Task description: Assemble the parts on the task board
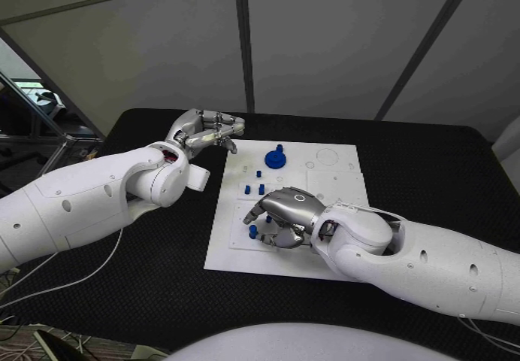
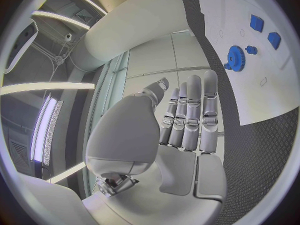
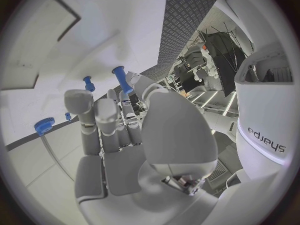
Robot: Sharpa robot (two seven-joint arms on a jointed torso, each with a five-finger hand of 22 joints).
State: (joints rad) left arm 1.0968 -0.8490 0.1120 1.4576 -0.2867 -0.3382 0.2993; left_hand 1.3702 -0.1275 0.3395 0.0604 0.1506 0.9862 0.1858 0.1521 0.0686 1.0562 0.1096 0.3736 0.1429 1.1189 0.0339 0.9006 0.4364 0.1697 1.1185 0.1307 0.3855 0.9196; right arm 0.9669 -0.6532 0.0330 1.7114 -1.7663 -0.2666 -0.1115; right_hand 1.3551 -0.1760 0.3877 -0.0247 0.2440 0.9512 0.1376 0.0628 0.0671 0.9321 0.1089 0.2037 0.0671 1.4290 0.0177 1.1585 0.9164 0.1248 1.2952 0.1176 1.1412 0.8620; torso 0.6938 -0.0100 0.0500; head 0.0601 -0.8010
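The flat white rectangular task board (image 1: 325,177) lies in the middle of the black counter (image 1: 433,162). A round blue plastic gear (image 1: 276,159) sits near the board's far edge, and small blue plastic pegs (image 1: 254,188) stand in a cluster just nearer, at mid-board. The silver left robot hand (image 1: 206,131) hovers off the board's far left corner, fingers extended together and grasping nothing. The silver right robot hand (image 1: 284,214) is curled over the board's near half; whether it grasps a part cannot be told
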